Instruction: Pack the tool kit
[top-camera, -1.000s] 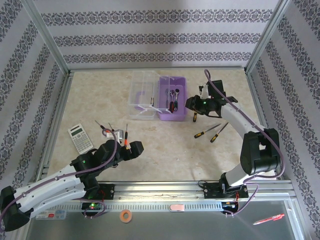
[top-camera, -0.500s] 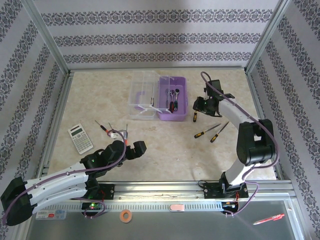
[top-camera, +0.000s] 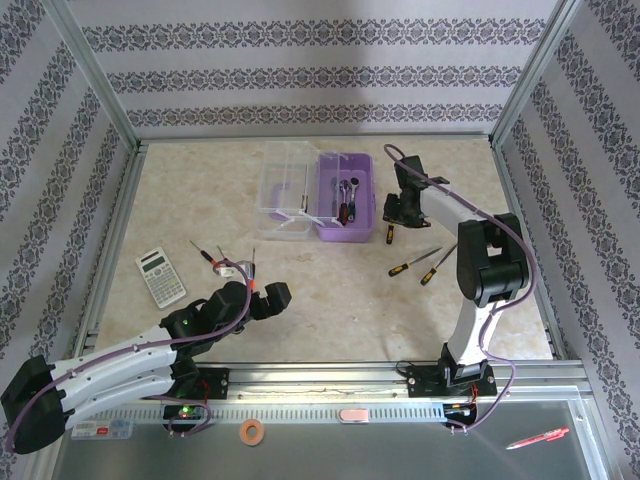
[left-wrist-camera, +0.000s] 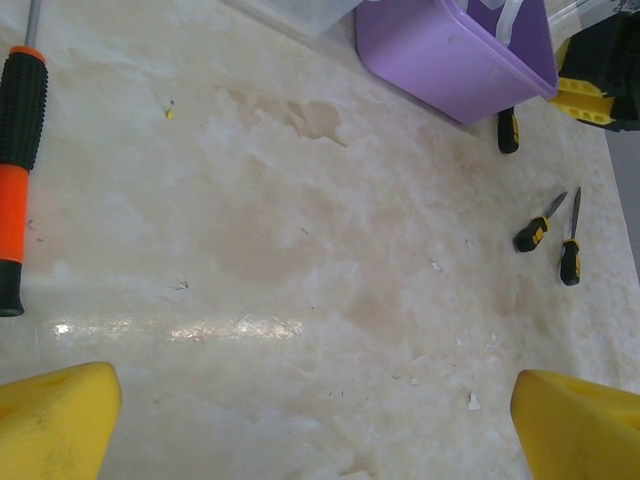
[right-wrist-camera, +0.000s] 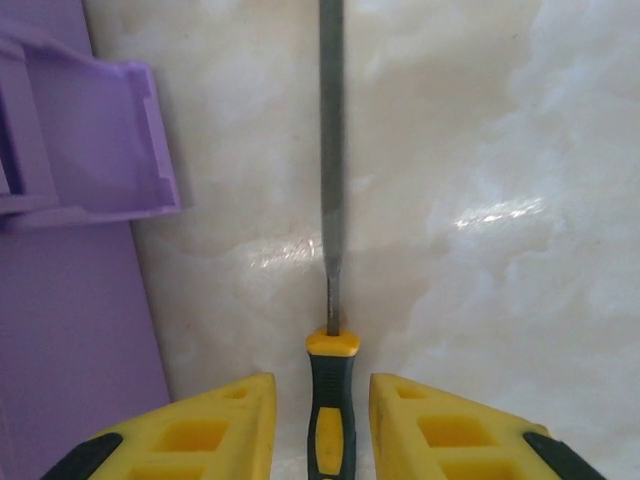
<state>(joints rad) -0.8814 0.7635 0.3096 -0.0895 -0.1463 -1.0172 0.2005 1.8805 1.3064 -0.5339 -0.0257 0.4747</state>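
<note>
The lilac tool kit case (top-camera: 345, 235) stands open at the back centre, its clear lid (top-camera: 283, 185) lying to its left and a ratchet wrench (top-camera: 347, 192) inside. My right gripper (top-camera: 392, 222) is just right of the case, pointing down. In the right wrist view its fingers (right-wrist-camera: 200, 430) straddle the handle of a yellow-and-black file (right-wrist-camera: 332, 400) lying on the table, with a narrow gap on each side, so the right gripper (right-wrist-camera: 322, 425) is open. My left gripper (left-wrist-camera: 315, 420) hangs wide open over bare table, right of an orange-and-black screwdriver (left-wrist-camera: 18, 170).
Two more yellow-and-black files (top-camera: 413, 263) (top-camera: 438, 264) lie right of centre. Several thin screwdrivers (top-camera: 253, 265) and a small metal part (top-camera: 232, 268) lie by the left gripper. A grey calculator (top-camera: 161, 276) sits at the left. Metal frame rails border the table.
My right gripper has come down at the case's right side, over the file, and its jaws have narrowed. The left arm shifted slightly right, then held still.
</note>
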